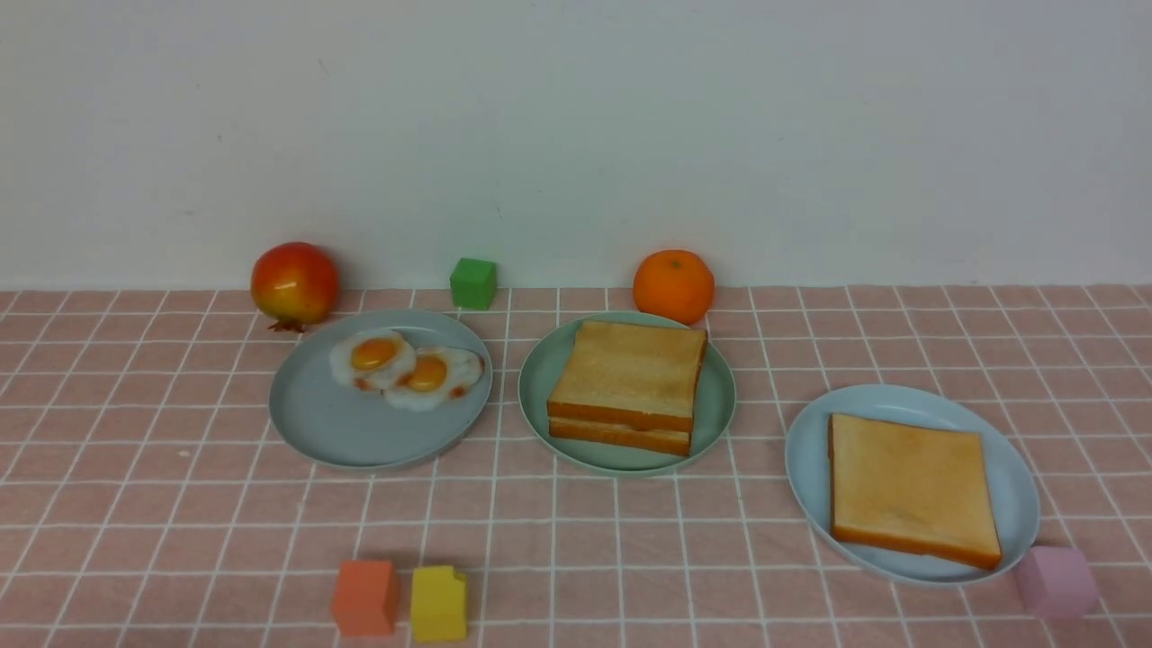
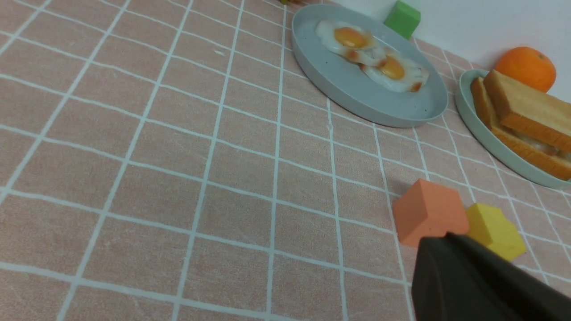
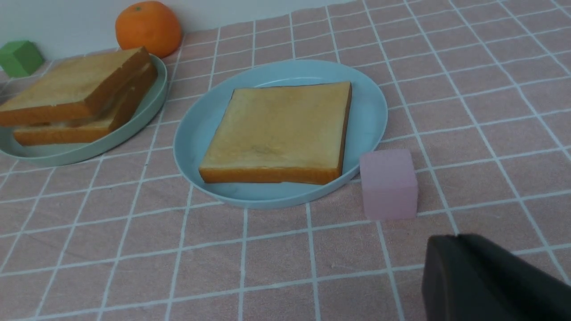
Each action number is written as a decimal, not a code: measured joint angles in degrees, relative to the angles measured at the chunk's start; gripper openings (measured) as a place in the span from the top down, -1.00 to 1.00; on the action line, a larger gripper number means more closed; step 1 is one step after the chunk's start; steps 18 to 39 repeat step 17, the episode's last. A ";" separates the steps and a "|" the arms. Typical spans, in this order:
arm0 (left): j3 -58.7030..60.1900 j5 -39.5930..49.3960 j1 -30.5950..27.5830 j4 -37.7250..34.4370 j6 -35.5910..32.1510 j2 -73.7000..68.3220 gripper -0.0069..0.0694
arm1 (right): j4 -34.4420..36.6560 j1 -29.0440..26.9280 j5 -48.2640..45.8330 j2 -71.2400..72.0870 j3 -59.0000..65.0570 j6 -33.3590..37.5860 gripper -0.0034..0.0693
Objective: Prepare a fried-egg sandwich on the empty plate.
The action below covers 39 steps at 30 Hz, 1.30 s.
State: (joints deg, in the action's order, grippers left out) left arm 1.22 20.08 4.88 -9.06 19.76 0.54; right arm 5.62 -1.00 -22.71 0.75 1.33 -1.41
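Making: looks all done — nothing left to add
Sandwich [image 1: 621, 418]: middle of the front view, on the green plate [image 1: 537, 396], egg [image 2: 542, 145] inside
Left tool [image 2: 446, 243]: squeezed tight
Right tool [image 3: 453, 243]: can't tell

No readable markings in my views

I can read no text, label, brand, number or sign in any of my three views. The grid on the tablecloth [image 1: 621, 558] is plain lines, with no lettering I can make out. The far faces of the blocks are hidden from me, and the front view is a little dim, so a very faint mark might escape me.
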 joint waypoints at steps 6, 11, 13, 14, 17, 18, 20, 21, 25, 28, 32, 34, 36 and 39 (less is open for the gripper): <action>0.00 0.00 0.00 0.00 0.00 0.00 0.79 | 0.00 0.00 0.00 0.00 0.00 0.00 0.74; 0.00 0.00 0.00 0.00 0.00 0.00 0.79 | 0.00 0.00 0.00 0.00 0.00 0.00 0.72; 0.00 0.00 0.00 0.00 0.00 0.00 0.79 | 0.00 0.00 0.00 0.00 0.00 0.00 0.71; 0.00 0.00 0.00 0.00 0.00 0.00 0.79 | 0.00 0.00 0.00 0.00 0.00 0.00 0.71; 0.00 0.00 0.00 0.00 0.00 0.00 0.79 | 0.00 0.00 0.00 0.00 0.00 0.00 0.70; 0.00 0.00 0.00 0.00 0.00 0.00 0.79 | 0.00 0.00 0.00 0.00 0.00 0.00 0.70; 0.00 0.00 0.00 0.00 0.00 0.00 0.79 | 0.00 0.00 0.00 0.00 0.00 0.00 0.70; 0.00 0.00 0.00 0.00 0.00 0.00 0.79 | 0.00 0.00 0.00 0.00 0.00 0.00 0.70; 0.00 0.00 0.00 0.00 0.00 0.00 0.79 | 0.00 0.00 0.00 0.00 0.00 0.00 0.70; 0.00 0.00 0.00 0.00 0.00 0.00 0.79 | 0.00 0.00 0.00 0.00 0.00 0.00 0.70; 0.00 0.00 0.00 0.00 0.00 0.00 0.79 | 0.00 0.00 0.00 0.00 0.00 0.00 0.70; 0.00 0.00 0.00 0.00 0.00 0.00 0.79 | 0.00 0.00 0.00 0.00 0.00 0.00 0.70; 0.00 0.00 0.00 0.00 0.00 0.00 0.79 | 0.00 0.00 0.00 0.00 0.00 0.00 0.70; 0.00 0.00 0.00 0.00 0.00 0.00 0.79 | 0.00 0.00 0.00 0.00 0.00 0.00 0.70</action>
